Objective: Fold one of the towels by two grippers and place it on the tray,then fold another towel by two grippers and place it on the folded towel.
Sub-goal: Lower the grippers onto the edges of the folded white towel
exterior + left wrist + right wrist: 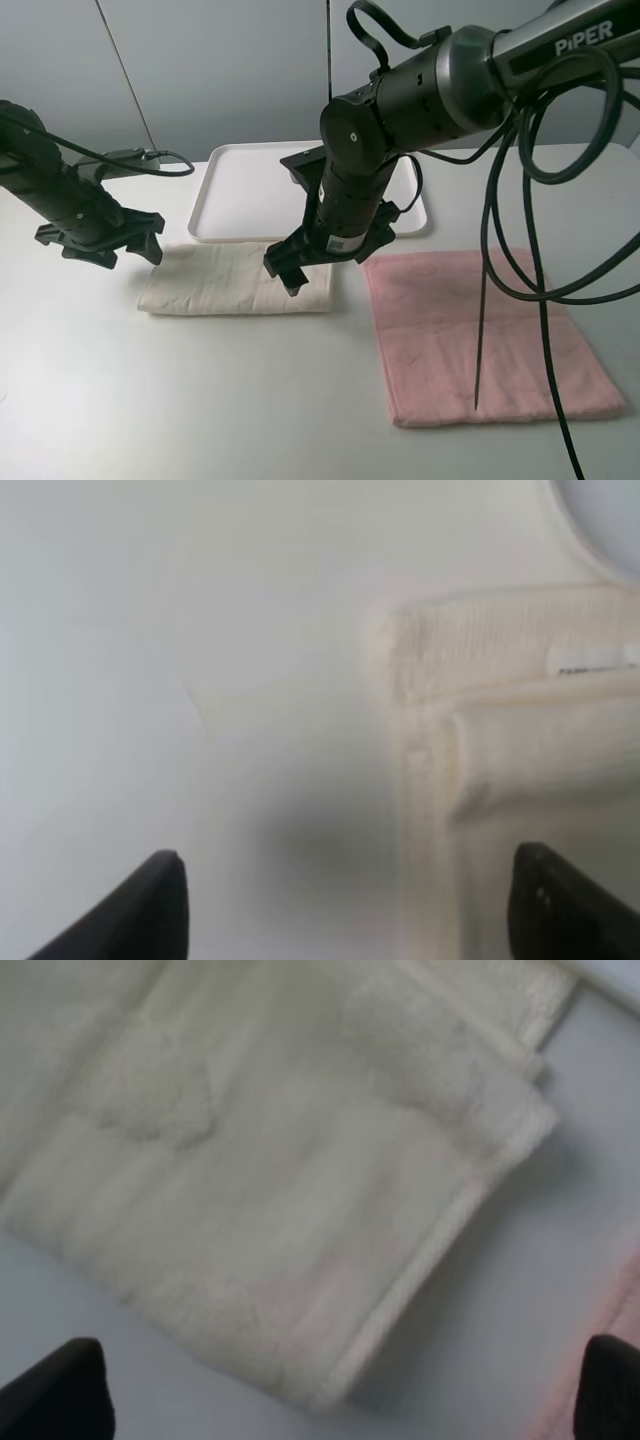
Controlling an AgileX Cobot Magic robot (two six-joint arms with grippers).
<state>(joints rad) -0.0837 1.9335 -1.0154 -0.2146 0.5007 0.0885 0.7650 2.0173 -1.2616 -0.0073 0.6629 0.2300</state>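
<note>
A cream towel [235, 280] lies folded into a long strip on the table, in front of the white tray [250, 190]. A pink towel [480, 335] lies flat and unfolded to its right. My left gripper [132, 250] is open and empty, just above the cream towel's left end. In the left wrist view [355, 910] the towel's corner [500, 740] lies between and ahead of the fingers. My right gripper [285, 275] is open and empty over the strip's right end. The right wrist view [335, 1395] shows the cream towel [280, 1180] under it.
The tray is empty and stands at the back of the table; its corner shows in the left wrist view [605, 520]. Black cables [520, 230] hang from the right arm over the pink towel. A pink towel edge [622, 1295] shows in the right wrist view.
</note>
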